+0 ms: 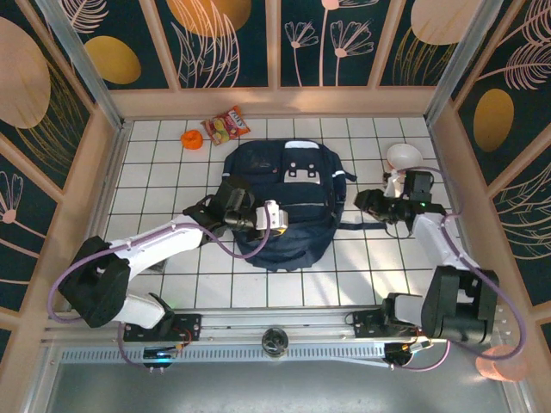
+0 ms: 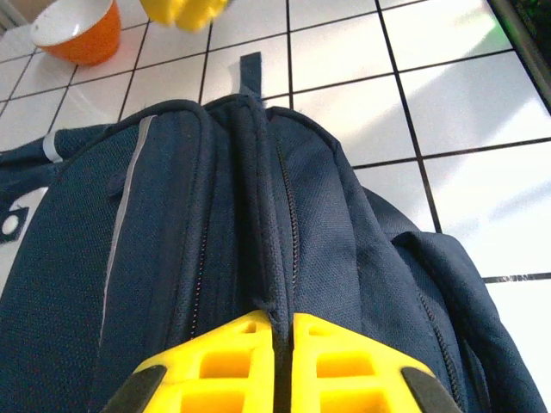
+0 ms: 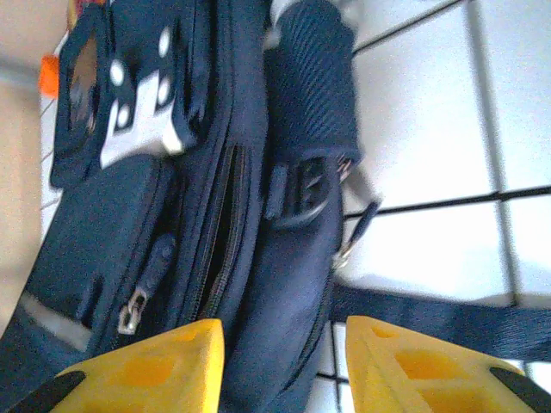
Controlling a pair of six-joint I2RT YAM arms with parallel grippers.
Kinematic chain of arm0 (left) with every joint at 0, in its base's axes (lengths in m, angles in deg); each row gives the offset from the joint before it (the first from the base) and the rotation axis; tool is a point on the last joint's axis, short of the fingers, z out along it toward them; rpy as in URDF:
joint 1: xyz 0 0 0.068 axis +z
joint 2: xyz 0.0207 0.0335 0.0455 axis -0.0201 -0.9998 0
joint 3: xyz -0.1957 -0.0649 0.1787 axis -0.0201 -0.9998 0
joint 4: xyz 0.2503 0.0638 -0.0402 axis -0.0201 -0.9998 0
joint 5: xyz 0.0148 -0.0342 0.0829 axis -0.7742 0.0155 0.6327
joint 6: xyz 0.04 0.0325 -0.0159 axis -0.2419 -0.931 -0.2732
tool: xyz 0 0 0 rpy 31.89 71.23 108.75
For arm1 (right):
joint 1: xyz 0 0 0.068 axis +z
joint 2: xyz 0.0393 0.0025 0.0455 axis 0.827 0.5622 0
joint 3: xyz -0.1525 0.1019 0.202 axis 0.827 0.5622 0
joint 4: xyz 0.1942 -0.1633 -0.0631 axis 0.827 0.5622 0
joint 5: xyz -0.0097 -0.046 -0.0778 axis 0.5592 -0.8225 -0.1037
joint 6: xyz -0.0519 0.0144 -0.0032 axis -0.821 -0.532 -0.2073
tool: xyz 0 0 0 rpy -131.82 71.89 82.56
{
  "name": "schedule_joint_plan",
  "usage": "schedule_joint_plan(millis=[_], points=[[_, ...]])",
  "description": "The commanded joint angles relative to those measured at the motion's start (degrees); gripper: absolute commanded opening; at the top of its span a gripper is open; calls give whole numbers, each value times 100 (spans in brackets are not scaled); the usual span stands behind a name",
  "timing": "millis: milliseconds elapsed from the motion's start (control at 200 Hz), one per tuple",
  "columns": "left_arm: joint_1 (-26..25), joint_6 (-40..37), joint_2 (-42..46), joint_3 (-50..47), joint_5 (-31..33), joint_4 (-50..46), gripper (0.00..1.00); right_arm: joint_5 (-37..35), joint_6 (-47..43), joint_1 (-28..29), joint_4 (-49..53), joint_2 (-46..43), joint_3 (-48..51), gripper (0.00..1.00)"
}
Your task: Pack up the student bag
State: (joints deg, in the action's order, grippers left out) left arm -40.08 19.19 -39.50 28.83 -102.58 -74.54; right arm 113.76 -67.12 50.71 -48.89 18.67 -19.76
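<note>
The student bag (image 1: 288, 202), a dark navy backpack with grey buckle patches, lies flat mid-table. My left gripper (image 1: 263, 215) is at the middle of the bag's front part. In the left wrist view the yellow fingers (image 2: 284, 335) are shut on a raised seam of the bag (image 2: 215, 215) beside a zipper. My right gripper (image 1: 360, 201) is at the bag's right edge. Its fingers (image 3: 280, 344) stand open with nothing between them, and neither pad presses the bag. A zipper pull (image 3: 129, 320) hangs on the front pocket.
An orange cup (image 1: 191, 138) and a snack packet (image 1: 225, 126) lie at the back left, beyond the bag. A white bowl (image 1: 403, 156) sits at the back right, close behind my right arm. A bag strap (image 3: 448, 323) trails over the white tiles on the right.
</note>
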Motion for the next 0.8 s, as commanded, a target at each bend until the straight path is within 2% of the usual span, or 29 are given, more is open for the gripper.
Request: schedule_joint_plan(millis=[0, 80, 120, 195, 255, 330, 430, 550, 671, 796], points=[[13, -91, 165, -26, -416, -122, 10, -590, -97, 13, 270, -458, 51, 43], [10, -51, 207, -17, -535, -116, 20, -470, -44, 27, 136, -707, 188, 44], [11, 43, 242, -8, -552, -87, 32, -388, -3, 60, -16, -846, 286, 44], [12, 263, 314, 21, -523, 6, 62, -327, 81, 161, -304, -1128, 440, 44], [14, 369, 362, 97, -468, -46, 72, -334, 91, 254, -491, -1349, 540, 44], [12, 410, 358, 304, -417, -313, 77, -353, 68, 362, -738, -1611, 654, 44], [8, 336, 186, 628, -101, -764, 77, -341, -27, 517, -1084, -1858, 827, 45], [9, -56, -62, 686, 322, -1111, 80, -445, -391, 885, -1390, -2037, 984, 45], [-31, -621, -533, 1142, 629, -1795, 81, -615, -866, 1274, -1433, -2030, 943, 46], [-62, -834, -942, 1292, 1142, -1990, 81, -651, -1205, 1385, -1378, -1900, 855, 48]])
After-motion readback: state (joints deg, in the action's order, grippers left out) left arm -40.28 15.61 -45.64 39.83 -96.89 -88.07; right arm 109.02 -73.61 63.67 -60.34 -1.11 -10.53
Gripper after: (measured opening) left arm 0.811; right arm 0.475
